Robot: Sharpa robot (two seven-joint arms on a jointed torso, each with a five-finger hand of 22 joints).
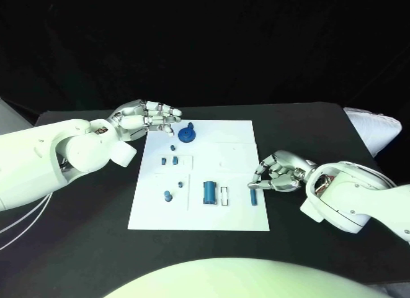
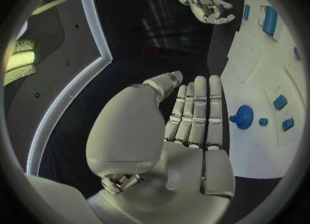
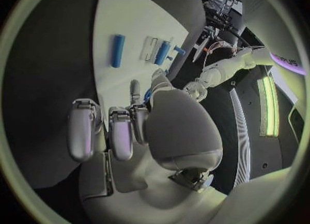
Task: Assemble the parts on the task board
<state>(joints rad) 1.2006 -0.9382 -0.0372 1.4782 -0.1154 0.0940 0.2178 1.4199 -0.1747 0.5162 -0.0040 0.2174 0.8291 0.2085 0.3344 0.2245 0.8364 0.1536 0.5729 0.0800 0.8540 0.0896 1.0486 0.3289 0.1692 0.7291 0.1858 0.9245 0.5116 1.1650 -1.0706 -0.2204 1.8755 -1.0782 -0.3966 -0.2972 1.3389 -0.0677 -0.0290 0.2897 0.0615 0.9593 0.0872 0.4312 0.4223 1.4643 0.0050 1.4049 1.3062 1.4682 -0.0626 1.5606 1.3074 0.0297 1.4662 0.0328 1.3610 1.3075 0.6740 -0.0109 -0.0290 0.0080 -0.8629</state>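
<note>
The white task board (image 1: 200, 174) lies mid-table. On it are a round blue part (image 1: 188, 133), several small blue blocks (image 1: 175, 160), a thick blue cylinder (image 1: 209, 192) and a slim blue rod (image 1: 253, 197). My left hand (image 1: 151, 117) hovers off the board's far left corner. In the left wrist view its fingers (image 2: 196, 111) are straight and side by side, holding nothing, with the round part (image 2: 243, 116) just beside them. My right hand (image 1: 278, 172) sits at the board's right edge with its fingers curled. Nothing shows pinched between its thumb and a finger.
A white empty frame (image 1: 224, 195) lies between the cylinder and the rod. A white object (image 1: 376, 127) sits at the table's right edge. Black table surface (image 1: 79, 236) surrounds the board.
</note>
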